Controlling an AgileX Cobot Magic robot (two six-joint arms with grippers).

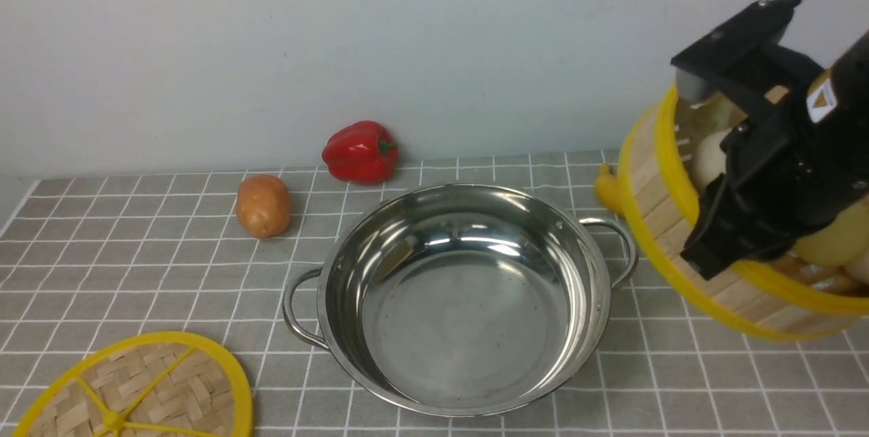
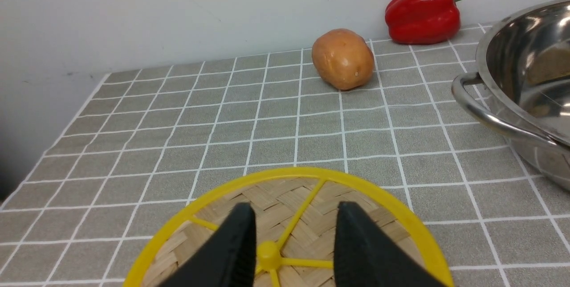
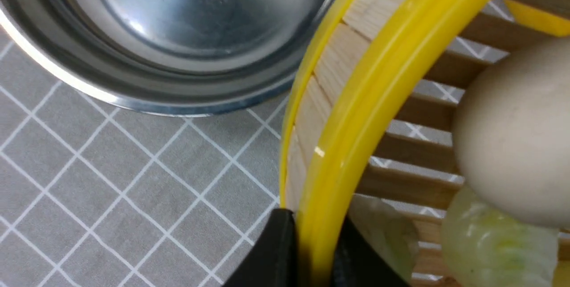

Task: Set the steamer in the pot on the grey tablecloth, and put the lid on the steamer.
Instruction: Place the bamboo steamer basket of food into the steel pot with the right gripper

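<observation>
The steamer (image 1: 662,220) hangs tilted above the grey tablecloth (image 1: 136,267), to the right of the pot (image 1: 461,301), with pale buns and dumplings inside. My right gripper (image 1: 709,254) is shut on its yellow rim (image 3: 378,82), one finger inside the basket and one outside, as the right wrist view shows (image 3: 316,256). The shiny pot holds nothing and sits mid-cloth. The lid (image 1: 136,389) lies flat at the near left. In the left wrist view my left gripper (image 2: 294,207) hovers open short of the lid (image 2: 271,193), the central knob showing between its fingers.
A potato (image 1: 263,205) and a red pepper (image 1: 360,150) lie behind the pot to its left, near the wall. A small yellow object (image 1: 606,189) peeks out behind the steamer. The cloth's left edge is close to the lid.
</observation>
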